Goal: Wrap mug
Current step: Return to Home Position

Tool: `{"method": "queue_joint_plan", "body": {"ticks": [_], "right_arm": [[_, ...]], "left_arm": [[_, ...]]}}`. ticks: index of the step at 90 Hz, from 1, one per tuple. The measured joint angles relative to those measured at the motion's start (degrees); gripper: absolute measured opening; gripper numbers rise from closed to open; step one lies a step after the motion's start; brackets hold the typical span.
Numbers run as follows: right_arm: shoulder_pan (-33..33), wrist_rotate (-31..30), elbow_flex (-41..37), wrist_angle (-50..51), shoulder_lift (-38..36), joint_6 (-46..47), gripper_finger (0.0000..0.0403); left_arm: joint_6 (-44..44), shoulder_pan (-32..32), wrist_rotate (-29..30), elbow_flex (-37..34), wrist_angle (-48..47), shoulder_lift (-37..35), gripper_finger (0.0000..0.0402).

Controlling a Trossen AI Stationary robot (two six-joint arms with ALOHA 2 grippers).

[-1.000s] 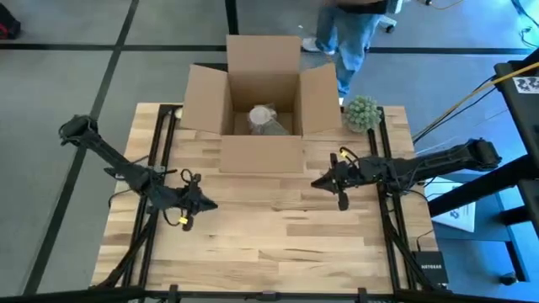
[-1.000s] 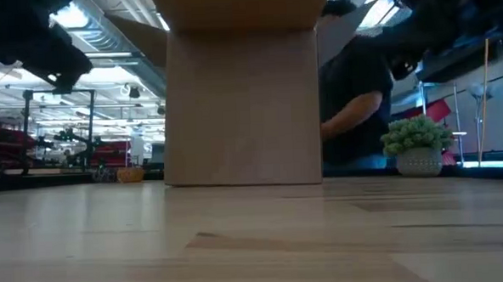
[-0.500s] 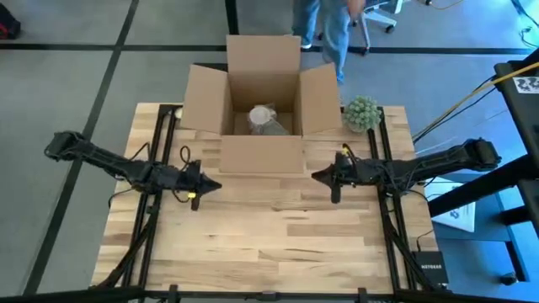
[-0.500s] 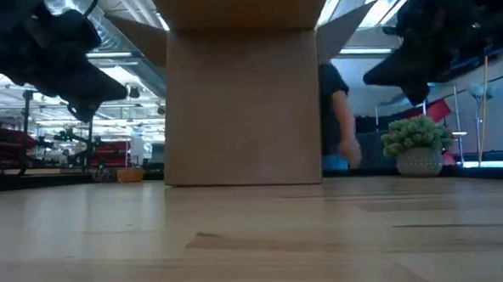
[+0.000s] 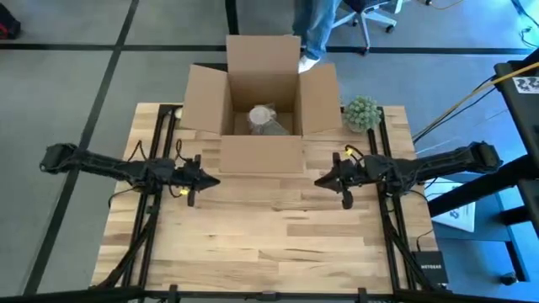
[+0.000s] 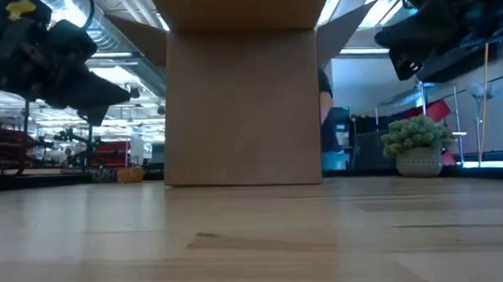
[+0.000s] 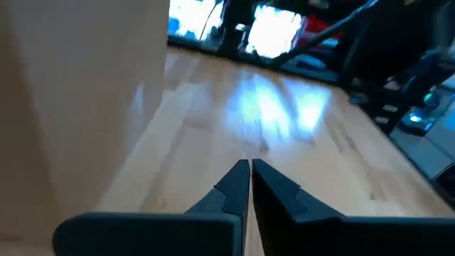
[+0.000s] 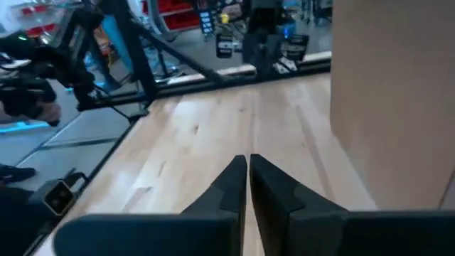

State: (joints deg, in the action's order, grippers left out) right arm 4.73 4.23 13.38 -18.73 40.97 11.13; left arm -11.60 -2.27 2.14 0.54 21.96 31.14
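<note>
- High view: an open cardboard box (image 5: 261,156) stands at the middle of the tabletop's (image 5: 269,244) far edge, with its flaps spread outward.
- On the box's floor lies the mug wrapped in transparent bubble wrap (image 5: 266,119), a pale bundle close to the front wall.
- The left gripper (image 5: 212,179) hangs above the tabletop just off the box's front left corner and points toward the middle. In the left wrist view its fingers (image 7: 238,178) are pressed together with nothing between them.
- The right gripper (image 5: 319,180) hangs just off the box's front right corner, facing the left one. Its fingers (image 8: 236,174) are likewise together and hold nothing.
- A small potted plant (image 5: 361,113) stands near the far right corner of the tabletop, just beside the box's right flap.
- In the low view the box's plain front wall (image 6: 243,107) hides what is inside. The plant (image 6: 418,146) sits in a pale pot to its right.
- Beyond the far edge are a person's legs (image 5: 318,25) in blue jeans and an office chair (image 5: 370,13).
</note>
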Motion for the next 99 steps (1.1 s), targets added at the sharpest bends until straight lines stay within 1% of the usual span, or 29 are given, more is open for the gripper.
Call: {"method": "queue_joint_plan", "body": {"ticks": [9,24,32,42,54,60,63,69,78,83,88,99], "right_arm": [[0.02,0.11,-2.58,-2.04,-3.65,-0.69,0.0005],[0.07,0.36,-12.46,-7.96,-12.71,2.37,0.0005],[0.09,-0.99,-12.85,-1.64,-18.76,3.52,0.0005],[0.11,-4.30,-12.85,2.28,-25.03,2.05,0.0005],[0.11,-10.38,-12.87,11.16,-33.99,1.96,0.0005],[0.11,-12.09,-12.89,16.37,-38.54,2.33,0.0005],[0.11,-12.15,-12.89,16.73,-40.69,2.22,0.0005],[0.11,-11.08,-12.82,14.29,-40.74,0.39,0.0005],[0.11,-10.66,-12.89,16.18,-40.75,-0.16,0.0005],[0.11,-10.51,-12.91,17.03,-40.62,0.32,0.0005],[0.11,-9.35,-12.91,17.25,-40.72,0.30,0.0005],[0.11,-7.63,-12.91,17.56,-40.72,0.30,0.0005]], "left_arm": [[0.06,1.73,-1.95,0.00,-1.76,-3.60,0.0000],[-0.21,2.57,-2.37,-0.01,-9.95,-10.08,0.0000],[-0.32,2.57,-2.37,-0.02,-12.35,-13.47,0.0000],[-0.17,2.55,-2.29,-0.02,-14.57,-17.58,0.0000],[-1.47,2.55,-0.21,-0.02,-20.98,-22.93,0.0000],[-1.38,2.53,-0.06,0.00,-21.03,-24.59,0.0000],[-0.96,2.41,-0.06,0.00,-21.06,-25.39,0.0000],[0.44,2.17,-0.12,0.00,-21.06,-26.66,0.0000],[2.09,2.22,-0.18,0.00,-21.11,-28.15,0.0000],[2.61,2.22,-1.30,0.00,-21.31,-28.78,0.0000],[2.65,2.09,-2.19,0.00,-21.42,-29.28,0.0000],[3.05,1.93,-1.95,0.00,-21.45,-29.87,0.0000]]}}
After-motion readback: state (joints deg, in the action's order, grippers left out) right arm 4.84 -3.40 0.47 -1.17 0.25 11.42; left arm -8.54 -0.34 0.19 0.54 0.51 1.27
